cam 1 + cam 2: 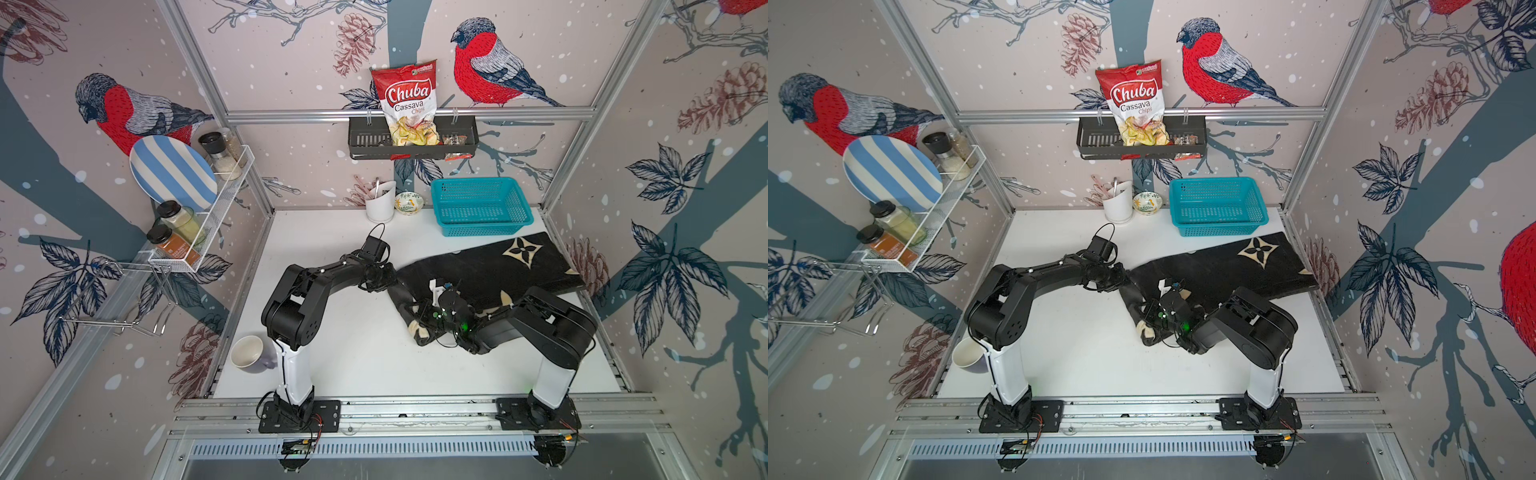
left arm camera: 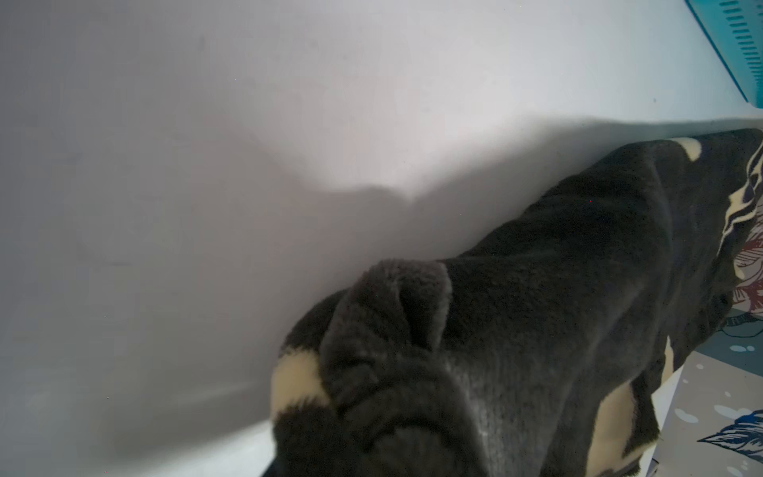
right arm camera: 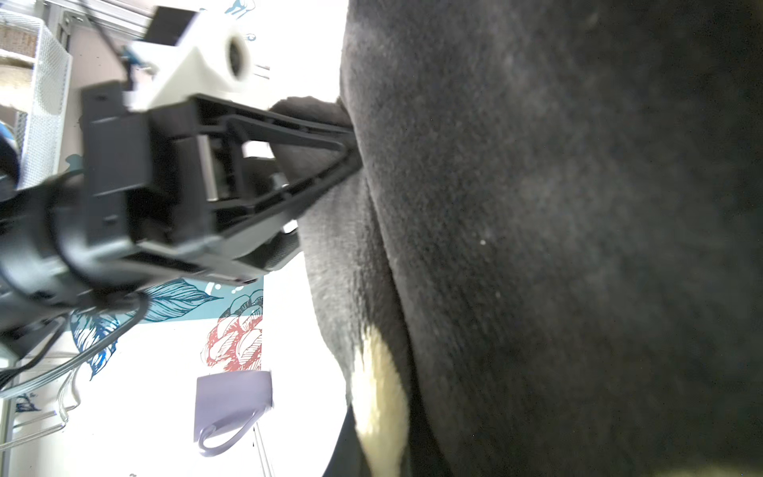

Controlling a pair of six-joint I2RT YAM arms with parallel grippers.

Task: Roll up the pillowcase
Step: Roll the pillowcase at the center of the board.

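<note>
Top views both show the white desk point(image 1: 353, 374), walled in by bird-print panels. The pillowcase point(image 1: 490, 266) covers the desk's right half. Its far part lies flat up to the right wall with a cream star motif facing up. Its near-left edge is bunched into a thick roll that slants from the middle of the desk toward the front.

The left arm point(image 1: 316, 278) stretches from its base at the front left to the far end of that roll. In the right wrist view the left jaws are pinched together on a fold of the pillowcase, their tips nearly meeting with cloth between them. The right arm point(image 1: 552, 316) bends in from the front right. The right jaws sit closed at the near end of the roll, but cloth hides them, so it cannot be told whether they nip any of it.

A teal basket point(image 1: 486, 229) stands at the back right, just beyond the pillowcase's far edge. A black wall shelf point(image 1: 370, 139) holds a red chips bag point(image 1: 409, 99). A blue-striped plate point(image 1: 172, 172) leans in a wire rack point(image 1: 226, 203) on the left wall. A mug point(image 1: 249, 353) sits beside the left arm's base. A white utensil cup point(image 1: 380, 208) and a small patterned bowl point(image 1: 409, 203) stand at the back, left of the basket.
</note>
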